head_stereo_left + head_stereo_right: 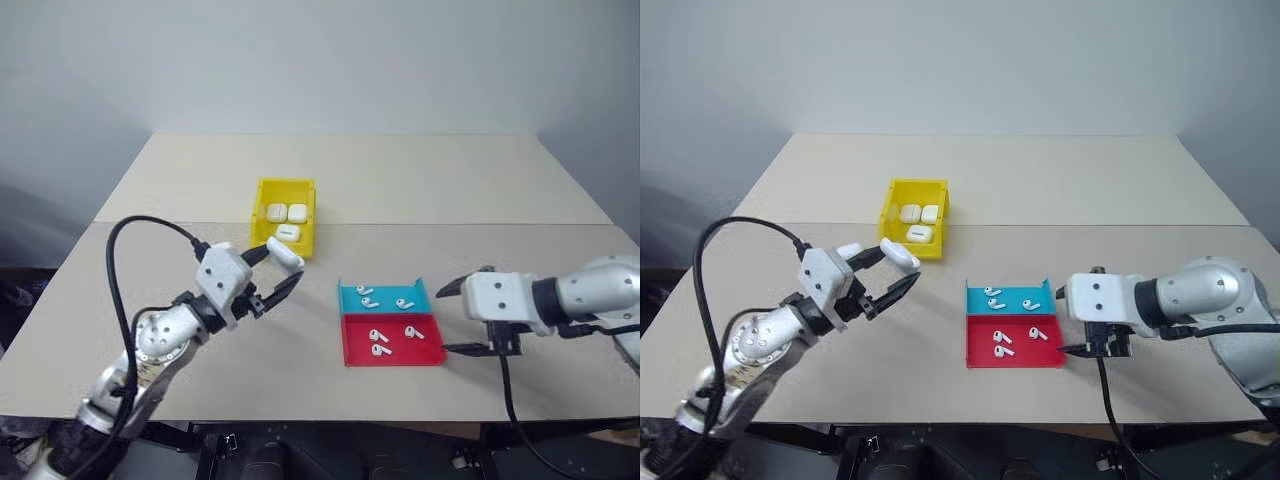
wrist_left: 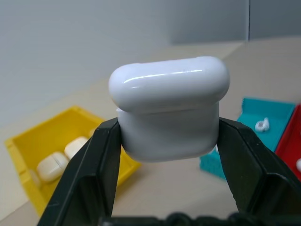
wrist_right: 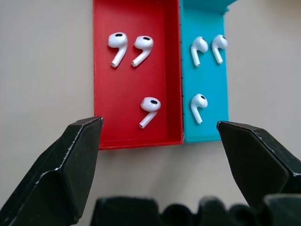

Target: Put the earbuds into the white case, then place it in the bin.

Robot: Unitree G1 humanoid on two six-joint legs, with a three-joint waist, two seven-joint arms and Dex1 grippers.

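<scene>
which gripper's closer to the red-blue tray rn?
Right. Right gripper hovers at the tray's right edge, jaws open; left gripper holds a case well off to its left.

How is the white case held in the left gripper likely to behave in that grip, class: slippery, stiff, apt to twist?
The white case looks glossy and rounded, so probably slippery. It seems a rigid shell, unlikely to deform. The left gripper clamps only its lower half, so it might pivot.
</scene>
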